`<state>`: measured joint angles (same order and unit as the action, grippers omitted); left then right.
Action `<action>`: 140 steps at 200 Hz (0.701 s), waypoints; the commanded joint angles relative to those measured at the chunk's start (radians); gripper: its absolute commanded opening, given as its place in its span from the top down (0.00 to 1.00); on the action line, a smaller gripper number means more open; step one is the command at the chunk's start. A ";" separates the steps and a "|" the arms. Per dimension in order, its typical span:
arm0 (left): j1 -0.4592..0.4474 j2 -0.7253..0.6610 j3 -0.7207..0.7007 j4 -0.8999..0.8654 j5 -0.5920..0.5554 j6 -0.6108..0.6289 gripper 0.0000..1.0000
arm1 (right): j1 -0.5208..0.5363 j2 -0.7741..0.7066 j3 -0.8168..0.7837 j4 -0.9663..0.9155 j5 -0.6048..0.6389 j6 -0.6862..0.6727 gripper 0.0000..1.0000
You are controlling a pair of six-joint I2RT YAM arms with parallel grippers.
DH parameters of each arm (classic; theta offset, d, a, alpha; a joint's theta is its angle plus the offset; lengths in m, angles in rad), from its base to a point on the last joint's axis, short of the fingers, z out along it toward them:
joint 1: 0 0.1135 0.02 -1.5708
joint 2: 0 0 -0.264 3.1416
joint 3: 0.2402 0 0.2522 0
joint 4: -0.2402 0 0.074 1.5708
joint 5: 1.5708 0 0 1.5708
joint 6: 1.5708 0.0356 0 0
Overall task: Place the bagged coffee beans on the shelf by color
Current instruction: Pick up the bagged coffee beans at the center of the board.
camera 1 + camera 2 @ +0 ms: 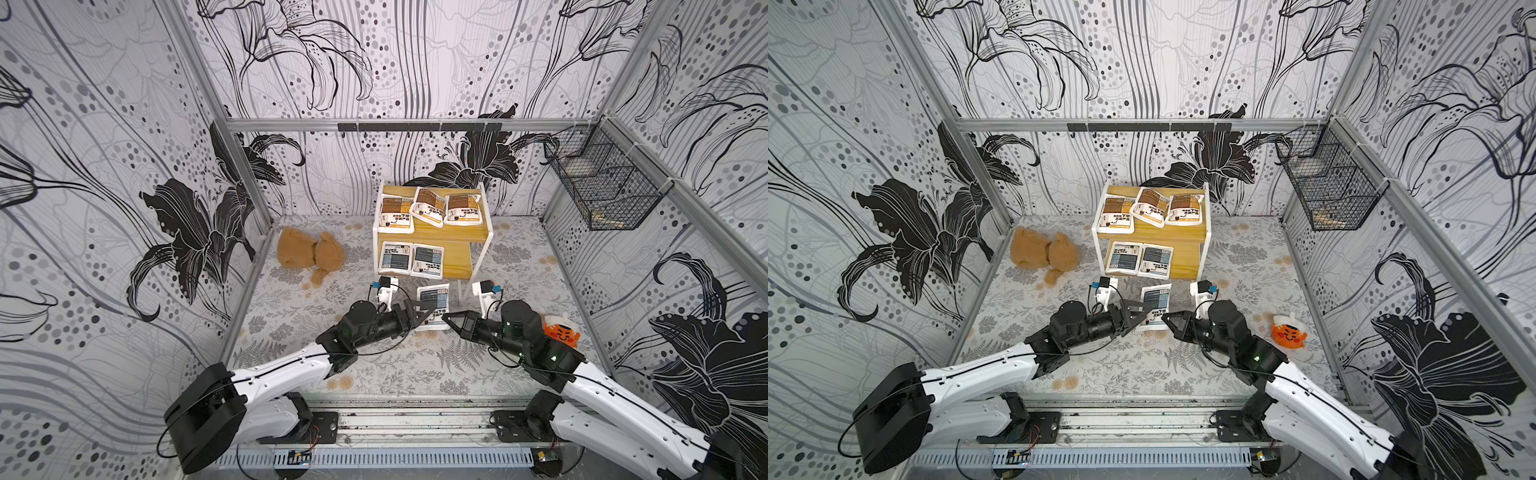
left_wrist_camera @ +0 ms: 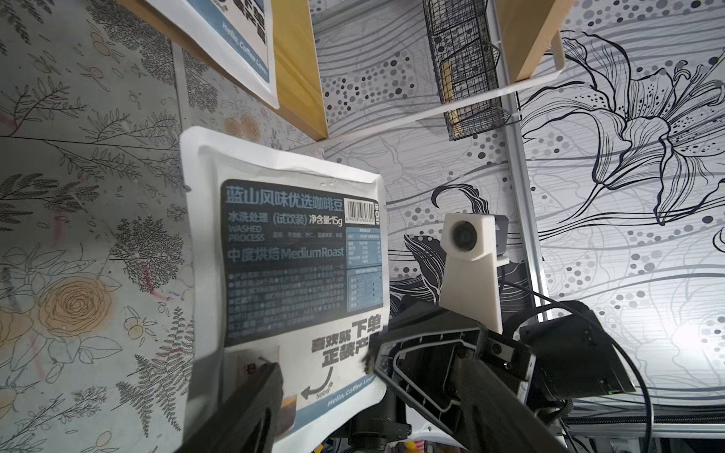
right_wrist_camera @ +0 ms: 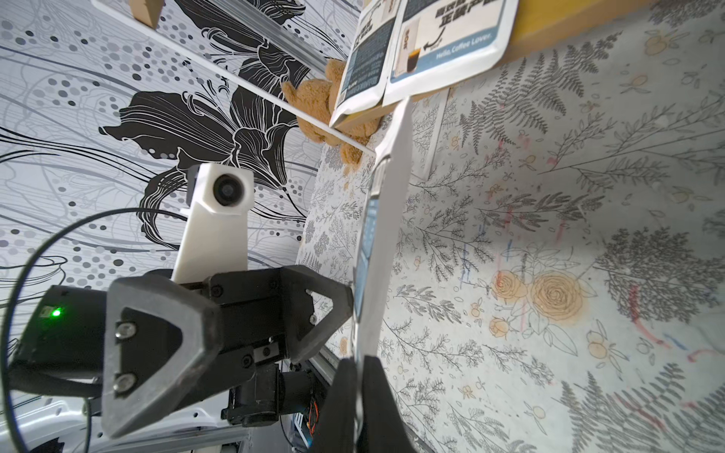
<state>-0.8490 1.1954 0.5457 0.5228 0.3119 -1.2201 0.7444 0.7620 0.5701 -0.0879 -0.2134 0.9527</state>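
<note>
In both top views the right gripper [image 1: 444, 318] is clamped on one edge of a flat white coffee pouch with a blue-grey panel [image 1: 433, 302]. It holds the pouch above the floral mat [image 1: 374, 365], just in front of the two-tier yellow-board shelf with a thin white frame [image 1: 461, 237], and the left gripper [image 1: 419, 315] stands spread at the pouch's other side. The left wrist view shows the pouch's printed face between the left gripper's parted jaws. The right wrist view shows the pouch edge-on, pinched in the right gripper's closed jaws.
</note>
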 commanded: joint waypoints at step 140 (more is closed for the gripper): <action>-0.008 0.000 0.090 -0.090 -0.044 0.074 0.29 | -0.084 0.006 0.092 -0.036 -0.098 -0.047 0.98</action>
<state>-0.8520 1.1835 0.5953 0.3195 0.2371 -1.1488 0.6640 0.7807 0.6582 -0.1570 -0.2920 0.9188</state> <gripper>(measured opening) 0.759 0.078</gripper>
